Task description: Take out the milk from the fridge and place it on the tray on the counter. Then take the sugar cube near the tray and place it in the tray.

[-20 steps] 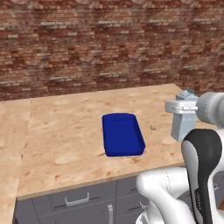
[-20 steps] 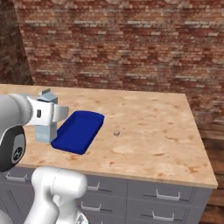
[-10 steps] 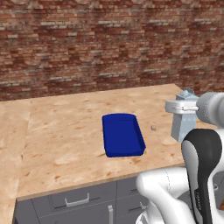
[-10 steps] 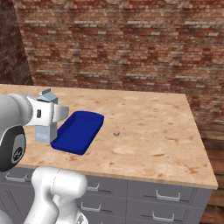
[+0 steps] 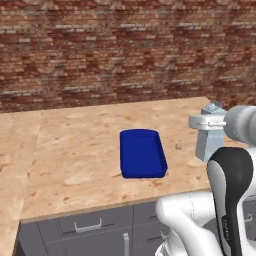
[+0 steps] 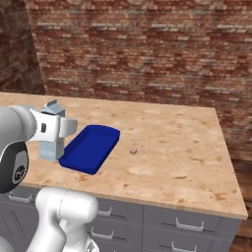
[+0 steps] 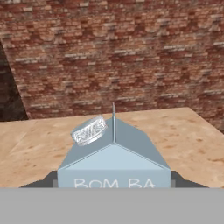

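1. Tray (image 5: pixel 142 152): we list 1 dark blue shallow rectangular tray with rounded corners and a raised rim, lying flat on the counter (image 5: pixel 75 150) toward its front edge. We see nothing inside it in either base view; its floor shows plain blue.

2. Milk (image 5: pixel 209 141): 1 pale blue-and-white carton with a gabled top, upright, held above the counter off the tray's end, apart from the tray. In the right base view the milk (image 6: pixel 50 138) stands just left of the tray (image 6: pixel 91 147), near its near corner. In the hand view the milk (image 7: pixel 114 153) shows its ridge, a round silvery cap on the left slope, and lettering on the front face.

3. Sugar cube (image 5: pixel 178 147): 1 tiny pale cube on the bare counter, between the tray and the carton in the left base view, touching neither. In the right base view the sugar cube (image 6: pixel 132 151) sits just right of the tray.

4. Gripper (image 5: pixel 207 122): we record the jaws as clamped on the milk carton's upper part, 1 finger on each side. In the right base view the gripper (image 6: pixel 54 127) reaches level across from the white wrist at the left. In the hand view the dark fingertips (image 7: pixel 48 179) flank the carton's 2 side walls.

5. Arm: the forearm rises from the base at the counter's front; the wrist is bent so that the hand points out over the counter toward the brick wall (image 5: pixel 100 50).

6. Grey drawers (image 6: pixel 192 224) with metal handles run below the counter.
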Available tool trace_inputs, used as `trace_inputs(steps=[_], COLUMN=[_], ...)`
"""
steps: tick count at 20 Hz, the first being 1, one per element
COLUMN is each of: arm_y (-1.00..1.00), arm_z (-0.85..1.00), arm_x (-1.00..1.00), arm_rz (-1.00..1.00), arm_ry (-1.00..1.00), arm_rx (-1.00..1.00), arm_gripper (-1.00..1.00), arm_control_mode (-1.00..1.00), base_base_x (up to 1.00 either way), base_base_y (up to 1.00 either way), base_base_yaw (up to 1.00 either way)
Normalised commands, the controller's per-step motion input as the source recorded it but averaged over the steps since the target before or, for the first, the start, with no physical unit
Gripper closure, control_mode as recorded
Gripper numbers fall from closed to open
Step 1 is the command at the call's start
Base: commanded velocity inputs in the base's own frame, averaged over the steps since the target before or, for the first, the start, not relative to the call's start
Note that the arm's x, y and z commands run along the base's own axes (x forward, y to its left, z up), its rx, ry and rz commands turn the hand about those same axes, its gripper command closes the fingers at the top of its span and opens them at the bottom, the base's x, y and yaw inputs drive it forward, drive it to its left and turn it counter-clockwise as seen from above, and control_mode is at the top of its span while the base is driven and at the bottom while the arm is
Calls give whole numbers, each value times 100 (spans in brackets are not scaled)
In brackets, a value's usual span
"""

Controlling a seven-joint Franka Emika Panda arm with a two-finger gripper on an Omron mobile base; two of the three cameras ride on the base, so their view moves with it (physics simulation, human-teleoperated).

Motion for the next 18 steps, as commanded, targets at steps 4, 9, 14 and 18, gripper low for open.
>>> trace_inputs(steps=[4,9,14,18], arm_y=[0,0,-4,0], arm_z=[0,0,-30,-47], arm_x=[0,0,85,92], arm_rz=[0,0,21,26], arm_ry=[0,0,1,0], arm_rx=[0,0,0,0], arm_gripper=[100,100,100,100], arm_control_mode=[100,100,-100,-100], base_base_x=[75,72,0,0], base_base_y=[-7,-5,0,0], base_base_yaw=[30,25,0,0])
